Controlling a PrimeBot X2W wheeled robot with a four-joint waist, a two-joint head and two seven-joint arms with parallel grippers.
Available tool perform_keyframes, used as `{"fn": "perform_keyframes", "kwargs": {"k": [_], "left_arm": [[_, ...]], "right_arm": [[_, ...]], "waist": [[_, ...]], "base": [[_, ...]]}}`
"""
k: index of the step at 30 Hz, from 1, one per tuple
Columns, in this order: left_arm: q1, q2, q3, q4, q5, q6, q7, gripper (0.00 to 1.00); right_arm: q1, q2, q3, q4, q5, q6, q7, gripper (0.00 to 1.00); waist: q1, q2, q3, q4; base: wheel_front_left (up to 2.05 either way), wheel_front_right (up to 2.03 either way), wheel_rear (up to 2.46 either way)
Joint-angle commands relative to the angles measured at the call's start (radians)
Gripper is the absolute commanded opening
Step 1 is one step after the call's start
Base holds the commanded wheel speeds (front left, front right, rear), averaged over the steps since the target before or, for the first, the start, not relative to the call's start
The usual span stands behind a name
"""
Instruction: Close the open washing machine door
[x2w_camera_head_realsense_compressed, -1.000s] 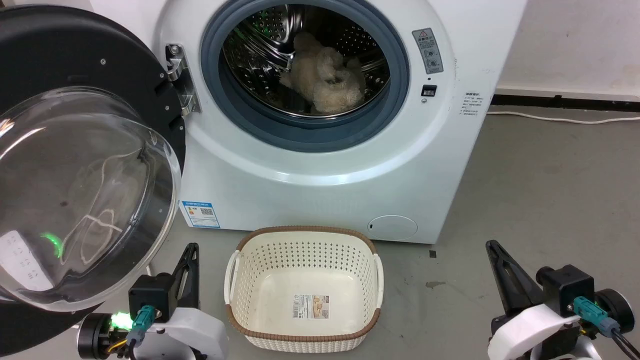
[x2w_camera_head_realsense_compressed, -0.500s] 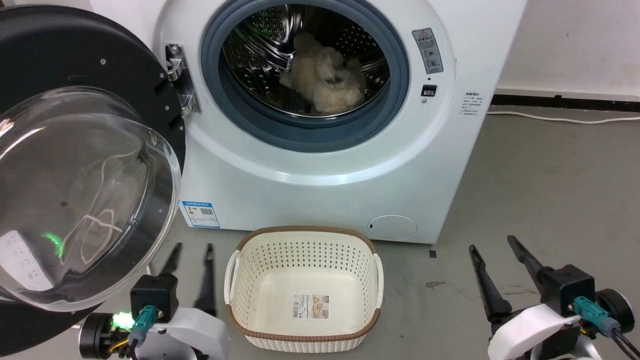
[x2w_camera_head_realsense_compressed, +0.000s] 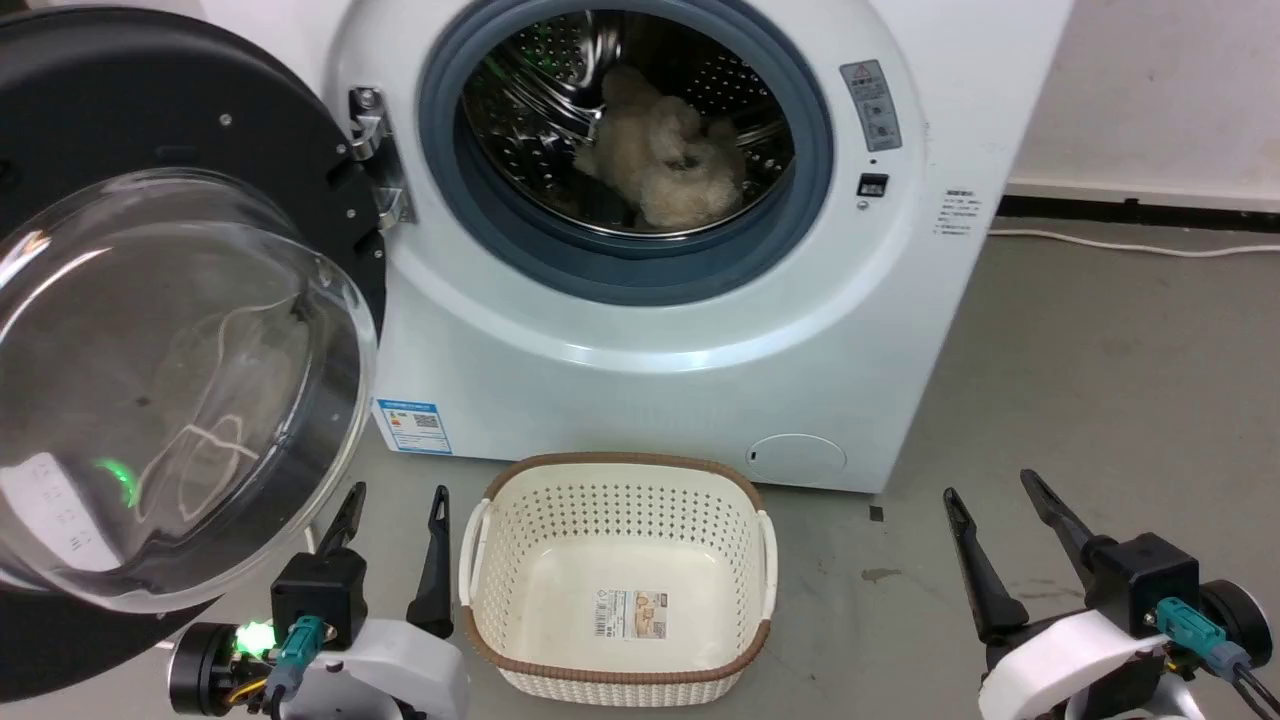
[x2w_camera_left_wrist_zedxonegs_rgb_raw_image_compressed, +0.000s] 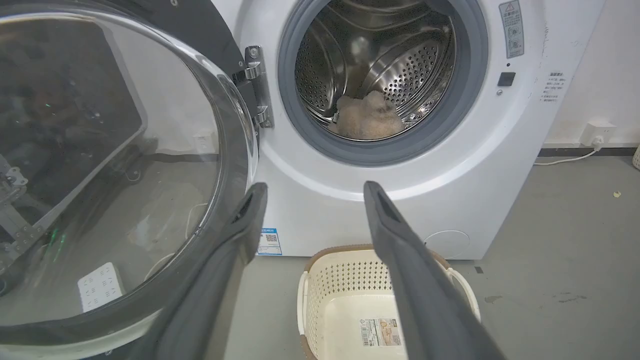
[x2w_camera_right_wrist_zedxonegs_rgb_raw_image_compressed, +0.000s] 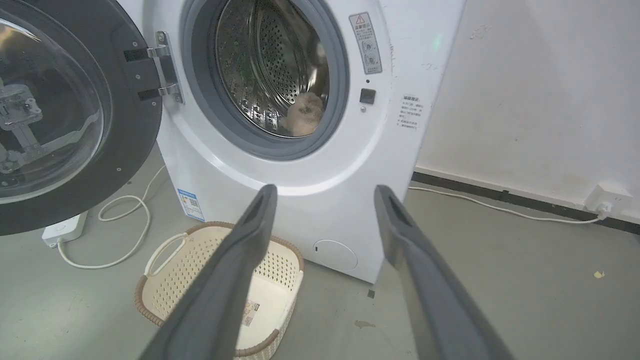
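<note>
The washing machine door (x2w_camera_head_realsense_compressed: 160, 330) hangs swung wide open to the left of the white washing machine (x2w_camera_head_realsense_compressed: 640, 330), its clear glass bowl bulging toward me; the door (x2w_camera_left_wrist_zedxonegs_rgb_raw_image_compressed: 100, 165) (x2w_camera_right_wrist_zedxonegs_rgb_raw_image_compressed: 60, 115) also shows in both wrist views. A fluffy beige item (x2w_camera_head_realsense_compressed: 665, 165) lies inside the steel drum. My left gripper (x2w_camera_head_realsense_compressed: 396, 496) is open low on the floor, just below and right of the door's lower rim, not touching it. My right gripper (x2w_camera_head_realsense_compressed: 990, 488) is open at the lower right, well clear of the machine.
A cream perforated basket (x2w_camera_head_realsense_compressed: 620, 500) sits on the floor right before the machine, between my arms. A white power strip (x2w_camera_right_wrist_zedxonegs_rgb_raw_image_compressed: 65, 228) with its cable lies under the door. Another white cable (x2w_camera_head_realsense_compressed: 1130, 243) runs along the wall at the right.
Both grippers went from shut to open. The head camera has shifted a little, so the whole scene sits slightly further right and lower.
</note>
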Motion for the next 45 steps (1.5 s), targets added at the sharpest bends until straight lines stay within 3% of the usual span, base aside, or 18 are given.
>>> {"fn": "perform_keyframes", "kwargs": {"k": [1,13,45], "left_arm": [[0.002,0.003,-0.005,0.002,0.002,0.002,-0.009,1.00],[0.010,0.013,-0.023,0.010,0.000,0.004,-0.034,1.00],[0.090,0.025,-0.026,-0.049,-0.009,0.070,-0.105,1.00]], "right_arm": [[0.014,0.000,0.000,0.002,0.008,0.000,-0.008,1.00],[0.031,0.001,0.020,0.016,0.017,0.000,-0.033,1.00],[-0.020,-0.024,0.169,0.114,0.060,0.000,-0.104,1.00]], "waist": [[0.0000,0.0000,-0.001,0.005],[0.0000,0.0000,-0.015,0.088],[0.0000,0.0000,-0.007,0.239]], "base": [[0.00,0.00,0.00],[0.00,0.00,0.00],[-0.02,-0.02,-0.02]]}}
